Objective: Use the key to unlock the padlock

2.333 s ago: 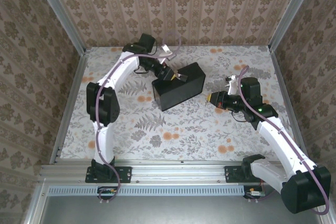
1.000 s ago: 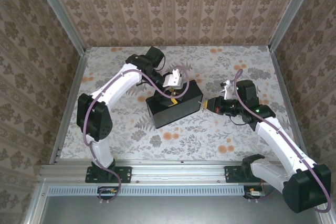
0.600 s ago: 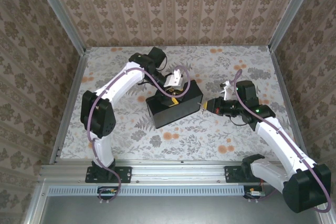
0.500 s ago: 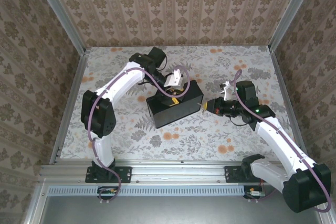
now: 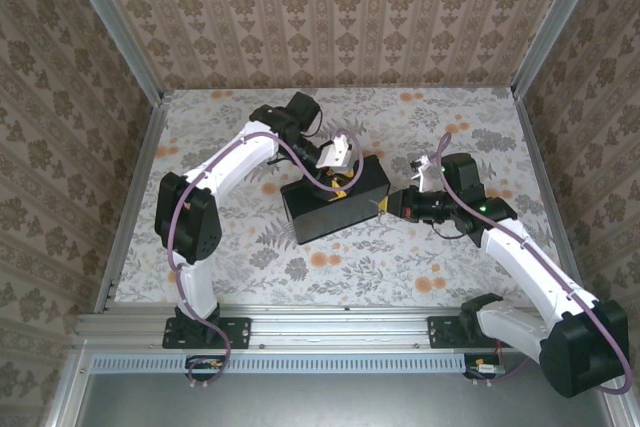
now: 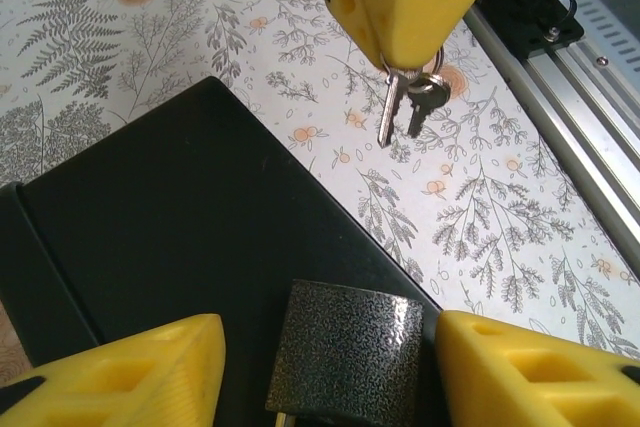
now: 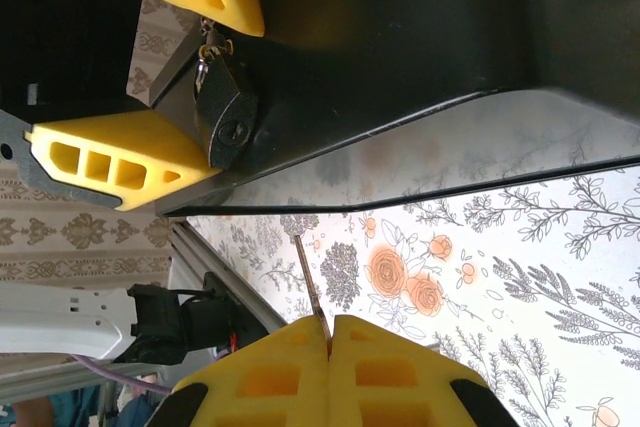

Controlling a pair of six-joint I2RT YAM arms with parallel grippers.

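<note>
Your black box [image 6: 180,207] lies closed on the counter [image 6: 500,207]. Your left gripper [image 6: 330,335], jaws parted, straddles the padlock [image 6: 345,357]; your right gripper [image 7: 330,327], jaws clenched, grips the key [image 7: 308,277].

Whole thing sits in a little booth: beige damask walls [image 5: 330,17] at 9, 12 and 3 o'clock, aluminium posts [image 5: 110,27] in the far corners. The table [image 5: 250,267] has a grey fern-and-flower cover with orange blooms. A metal rail [image 5: 340,319] runs along 6 o'clock. Light looks soft and even, probably from overhead.
</note>
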